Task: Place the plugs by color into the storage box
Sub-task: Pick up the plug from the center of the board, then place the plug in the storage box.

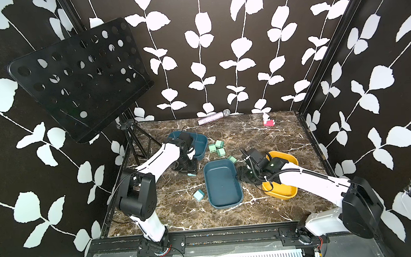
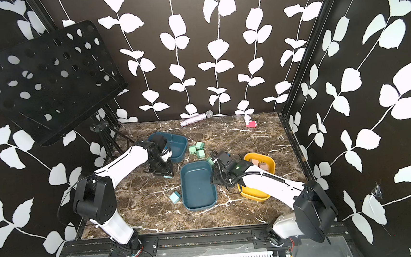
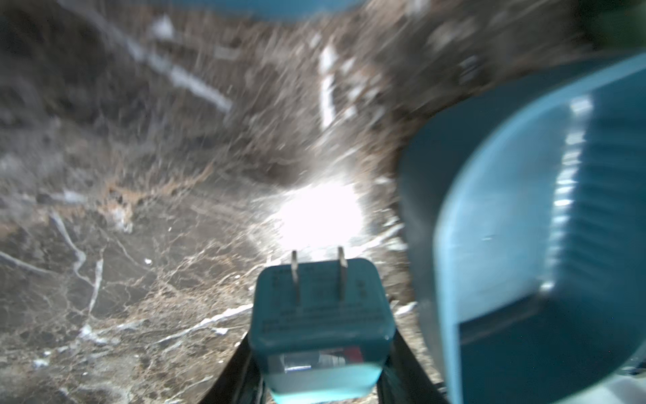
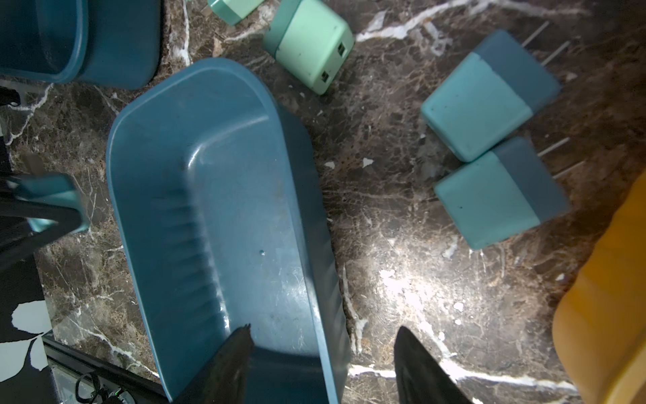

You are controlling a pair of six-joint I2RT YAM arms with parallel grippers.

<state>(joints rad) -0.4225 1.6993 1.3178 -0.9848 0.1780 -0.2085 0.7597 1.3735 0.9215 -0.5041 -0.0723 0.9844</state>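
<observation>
Gripping a light blue plug between narrowed jaws, the left gripper sits low beside the empty middle bin. The right gripper gapes, holding nothing, astride that bin's rim. Tan plugs look sorted into the yellow bin, though partly hidden, while the green plugs and other blue plugs lie loose on the table.

Glossy stone tabletop, smooth plastic storage box, matt plastic plug with metal prongs.
</observation>
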